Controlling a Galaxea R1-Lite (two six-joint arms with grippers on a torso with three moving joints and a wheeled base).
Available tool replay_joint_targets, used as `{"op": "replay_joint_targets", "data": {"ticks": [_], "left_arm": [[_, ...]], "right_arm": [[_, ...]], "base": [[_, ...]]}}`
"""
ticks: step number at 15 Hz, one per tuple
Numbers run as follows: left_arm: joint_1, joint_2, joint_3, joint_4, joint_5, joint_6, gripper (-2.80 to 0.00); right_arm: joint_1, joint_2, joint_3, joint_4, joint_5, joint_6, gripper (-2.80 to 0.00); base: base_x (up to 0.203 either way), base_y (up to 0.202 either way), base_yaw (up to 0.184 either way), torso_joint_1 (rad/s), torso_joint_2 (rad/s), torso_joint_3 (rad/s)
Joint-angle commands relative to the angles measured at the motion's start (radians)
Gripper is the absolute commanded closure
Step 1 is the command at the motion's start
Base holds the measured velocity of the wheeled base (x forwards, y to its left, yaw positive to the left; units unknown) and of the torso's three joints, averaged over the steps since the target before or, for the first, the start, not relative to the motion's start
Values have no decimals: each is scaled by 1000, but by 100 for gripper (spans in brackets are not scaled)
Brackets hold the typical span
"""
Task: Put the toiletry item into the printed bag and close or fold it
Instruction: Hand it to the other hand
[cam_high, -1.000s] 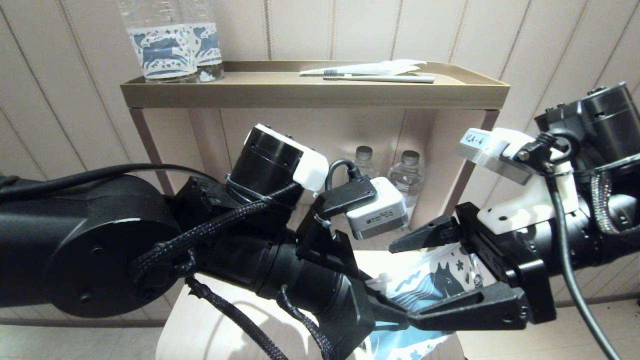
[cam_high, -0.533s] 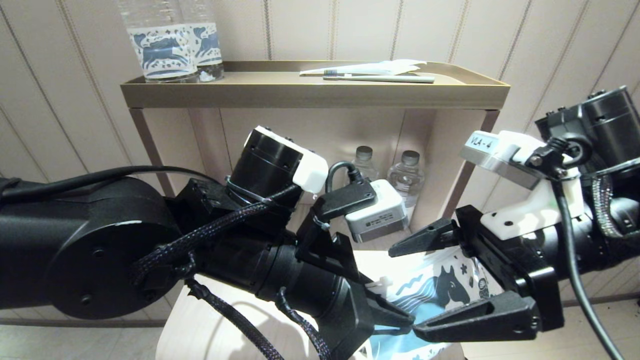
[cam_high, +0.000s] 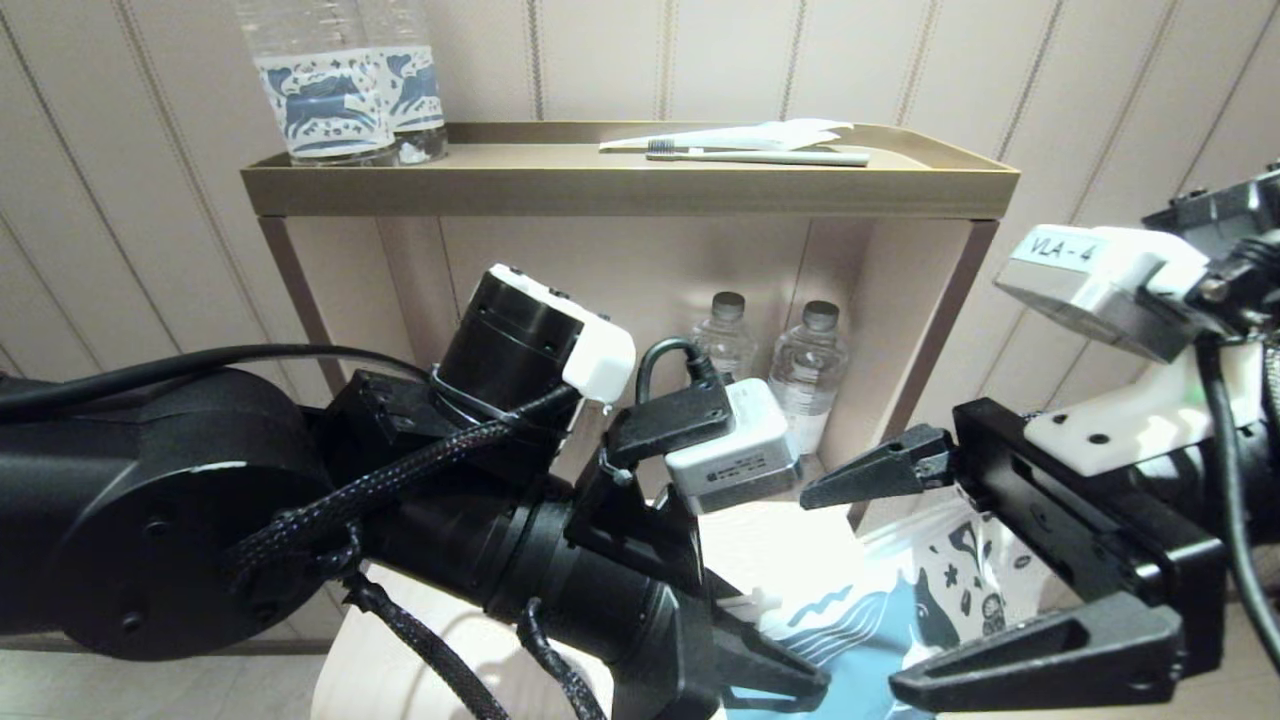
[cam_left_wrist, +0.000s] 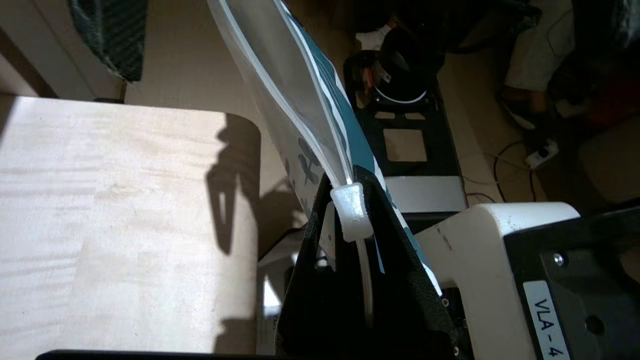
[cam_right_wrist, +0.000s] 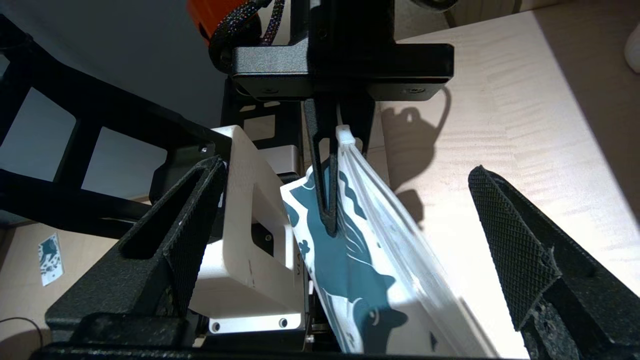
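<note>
My left gripper (cam_high: 815, 685) is shut on the top edge of the printed bag (cam_high: 870, 620), a white pouch with a blue horse and waves. In the left wrist view the left gripper (cam_left_wrist: 350, 182) pinches the bag (cam_left_wrist: 300, 100) by its white plastic slider (cam_left_wrist: 352, 210). My right gripper (cam_high: 850, 592) is open, one finger on each side of the hanging bag without touching it. The right wrist view shows the right gripper (cam_right_wrist: 345, 167) wide apart around the bag (cam_right_wrist: 360, 250). A white toothbrush (cam_high: 760, 156) lies on the shelf's top tray beside a plain white wrapper (cam_high: 790, 130).
A gold tray shelf (cam_high: 620, 190) stands ahead with two large water bottles (cam_high: 330, 90) on top and two small bottles (cam_high: 810, 350) inside. A pale wooden table (cam_high: 400, 640) lies under the arms. The robot's base (cam_left_wrist: 405, 145) is below the bag.
My right gripper has drawn back to the right, still open. The left gripper has shifted slightly, keeping its hold on the bag, which has swung with it.
</note>
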Motion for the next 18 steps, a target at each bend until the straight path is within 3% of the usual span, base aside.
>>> {"op": "replay_joint_targets", "data": {"ticks": [1, 4, 18], "left_arm": [[5, -7, 12, 4, -14, 19, 0], [6, -7, 12, 1, -46, 21, 0], [6, 3, -6, -11, -53, 17, 0]], "right_arm": [[-1, -8, 0, 2, 4, -3, -280], [5, 2, -1, 2, 13, -3, -280], [16, 31, -3, -8, 55, 0, -280]], "base": [[0, 0, 0, 0, 0, 0], [0, 0, 0, 0, 0, 0], [0, 0, 0, 0, 0, 0]]}}
